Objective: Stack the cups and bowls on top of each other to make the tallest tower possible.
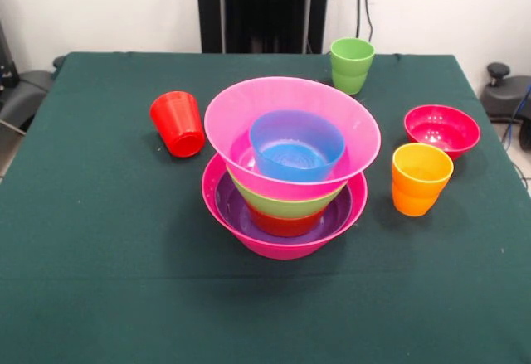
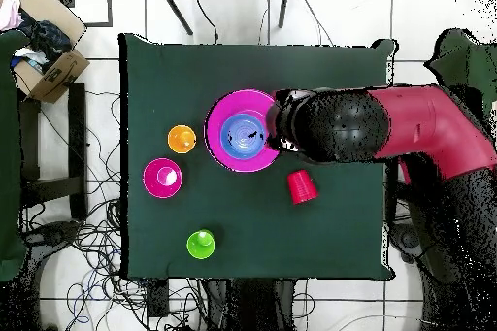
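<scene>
Your tower (image 1: 286,169) stands mid-counter: a hot-pink base bowl (image 1: 282,244) holding purple, orange-red and lime green bowls, then the second pink bowl (image 1: 348,132) tilted on top with the blue bowl (image 1: 296,144) seated in it. Loose pieces ring it — the red cup (image 1: 177,123) lies tipped on its side, mouth away from the stack, while the orange cup (image 1: 420,178), green cup (image 1: 352,65) and crimson bowl (image 1: 441,130) sit upright on the counter (image 1: 99,240). Overhead, the arm (image 2: 388,128) reaches in beside the tower's rim, with the red cup just beside it — the nearest loose piece, I judge. The hand itself is hidden, so you cannot tell its opening.
</scene>
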`<state>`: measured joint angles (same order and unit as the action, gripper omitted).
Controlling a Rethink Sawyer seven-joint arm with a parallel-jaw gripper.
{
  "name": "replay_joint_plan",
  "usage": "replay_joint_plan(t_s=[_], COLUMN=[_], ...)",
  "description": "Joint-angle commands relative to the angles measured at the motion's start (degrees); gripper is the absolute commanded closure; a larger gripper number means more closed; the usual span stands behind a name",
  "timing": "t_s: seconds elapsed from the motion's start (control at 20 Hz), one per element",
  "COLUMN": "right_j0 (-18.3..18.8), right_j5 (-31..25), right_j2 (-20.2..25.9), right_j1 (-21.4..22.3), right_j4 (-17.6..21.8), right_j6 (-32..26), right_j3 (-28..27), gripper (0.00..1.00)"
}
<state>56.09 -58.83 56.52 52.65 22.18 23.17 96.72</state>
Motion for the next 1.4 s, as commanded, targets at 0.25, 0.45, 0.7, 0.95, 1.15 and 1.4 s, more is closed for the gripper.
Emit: replay_joint_plan(t_s=[0.25,0.45,0.7,0.95,1.15,1.4], right_j0=[0.78,1.88,2.54,2.78,2.12,1.13], right_j5=[1.51,9.99,13.36,6.56,3.25,5.18], right_j2=[-7.9,-8.17,-8.09,-9.52,-11.36,-12.82], right_j1=[-8.84,-11.6,-12.67,-13.06,-13.57,-15.65], right_j4=[9.18,10.98,12.6,10.93,10.13,9.4], right_j6=[-0.24,2.37,1.51,0.17,1.15,3.77], right_j3=[2.36,3.61,4.36,2.09,-1.12,-3.76], gripper=[0.0,0.0,0.0,0.0,0.0,0.0])
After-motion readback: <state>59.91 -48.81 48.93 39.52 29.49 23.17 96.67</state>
